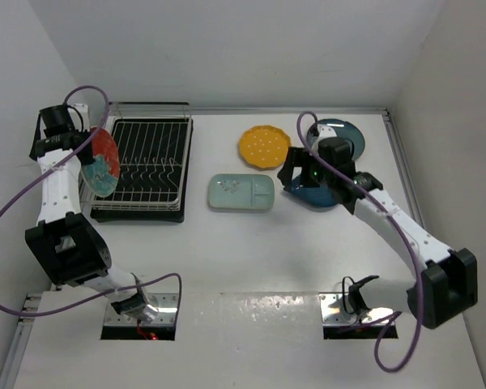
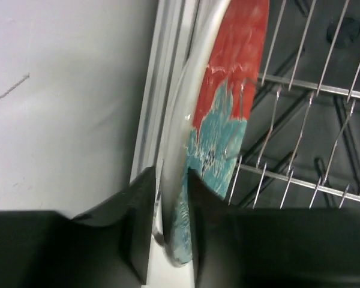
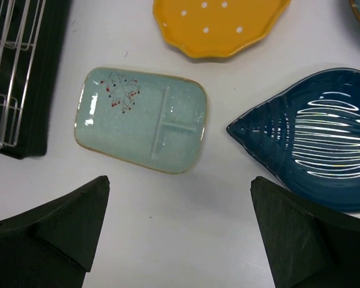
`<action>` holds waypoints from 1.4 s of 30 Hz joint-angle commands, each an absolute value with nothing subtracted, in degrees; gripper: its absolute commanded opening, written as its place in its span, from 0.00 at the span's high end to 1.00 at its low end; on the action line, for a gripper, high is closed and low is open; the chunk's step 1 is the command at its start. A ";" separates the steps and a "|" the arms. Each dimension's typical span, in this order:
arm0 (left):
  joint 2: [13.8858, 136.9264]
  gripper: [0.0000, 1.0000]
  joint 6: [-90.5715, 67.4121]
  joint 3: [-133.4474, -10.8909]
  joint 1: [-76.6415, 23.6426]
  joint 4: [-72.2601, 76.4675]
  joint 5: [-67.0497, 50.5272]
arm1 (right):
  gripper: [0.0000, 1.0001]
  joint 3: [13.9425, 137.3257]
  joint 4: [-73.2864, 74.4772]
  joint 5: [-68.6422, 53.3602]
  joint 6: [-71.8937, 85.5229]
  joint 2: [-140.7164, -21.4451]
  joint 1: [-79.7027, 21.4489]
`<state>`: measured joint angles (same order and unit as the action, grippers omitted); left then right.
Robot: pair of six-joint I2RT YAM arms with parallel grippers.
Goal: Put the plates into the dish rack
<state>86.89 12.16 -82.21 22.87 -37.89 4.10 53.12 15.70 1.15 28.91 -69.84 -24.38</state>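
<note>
We record the red-and-teal floral plate [image 2: 228, 102], glossy and pale-rimmed, standing on edge and pinched between the left gripper's [image 2: 170, 180] jaws, the dish rack's [image 1: 146, 212] tines just beside them. The right gripper's [image 3: 179, 198] jaws stand wide apart. The pale blue divided plate [image 3: 141, 120] lies ahead of their gap, the ribbed dark blue leaf plate [image 3: 318, 138] beside it.

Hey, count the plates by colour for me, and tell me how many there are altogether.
red-and-teal plate: 1
dark teal plate: 1
yellow plate: 1
pale blue plate: 1
dark blue plate: 1
Total: 5
</note>
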 commanded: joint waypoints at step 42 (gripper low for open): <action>88.86 0.11 19.42 -113.55 19.95 -52.47 -10.28 | 0.58 83.59 1.79 -6.15 57.21 -129.99 15.29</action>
